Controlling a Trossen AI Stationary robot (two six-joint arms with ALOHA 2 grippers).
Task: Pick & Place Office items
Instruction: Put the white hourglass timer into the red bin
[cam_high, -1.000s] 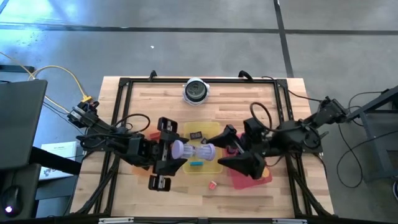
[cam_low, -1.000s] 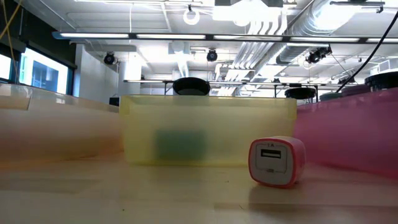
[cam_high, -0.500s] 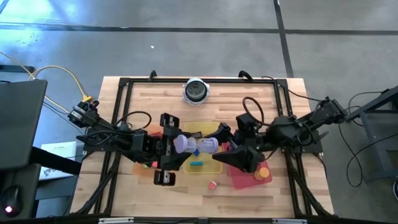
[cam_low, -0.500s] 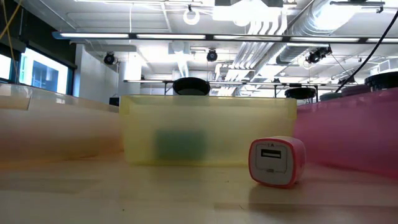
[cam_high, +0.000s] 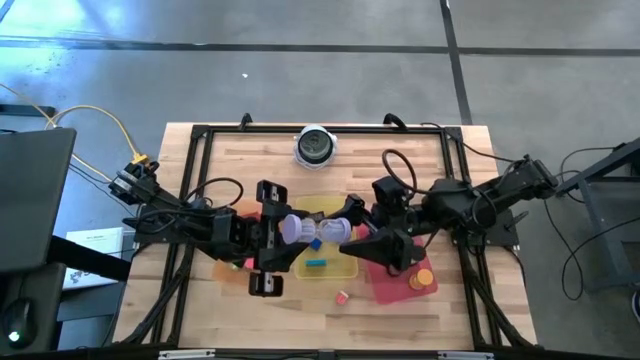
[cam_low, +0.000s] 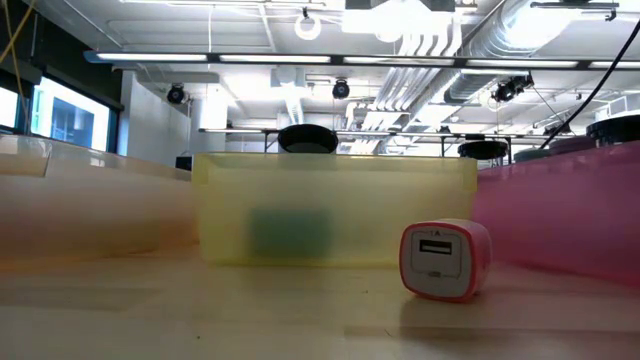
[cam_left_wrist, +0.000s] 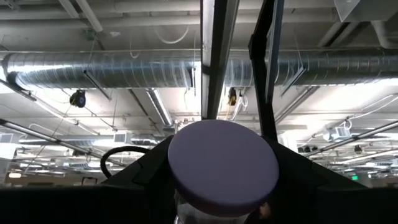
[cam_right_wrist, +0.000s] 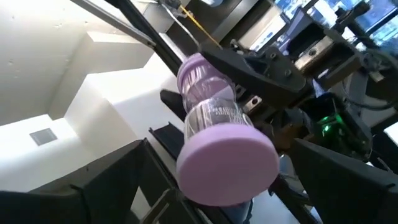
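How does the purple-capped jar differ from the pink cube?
The purple-capped jar lies sideways in the air, gripped by the left gripper, the open right gripper at its other end; the pink cube sits on the table. The jar is larger, with a clear middle; the cube has a white slotted face.

Pale wooden bench (cam_high: 230, 160) with visible plank grain, edged by a dark metal frame (cam_high: 200, 140). Translucent plastic trays: yellow tray (cam_low: 335, 210), frosted and matt; pink-red tray (cam_low: 570, 205), slightly glossy. A clear plastic hourglass-shaped piece (cam_right_wrist: 217, 134) has matt, smooth lilac end caps (cam_left_wrist: 222, 165). A small charger cube (cam_low: 445, 260) looks glossy white plastic with a pink rim. The fingers (cam_right_wrist: 112, 180) are matt black.
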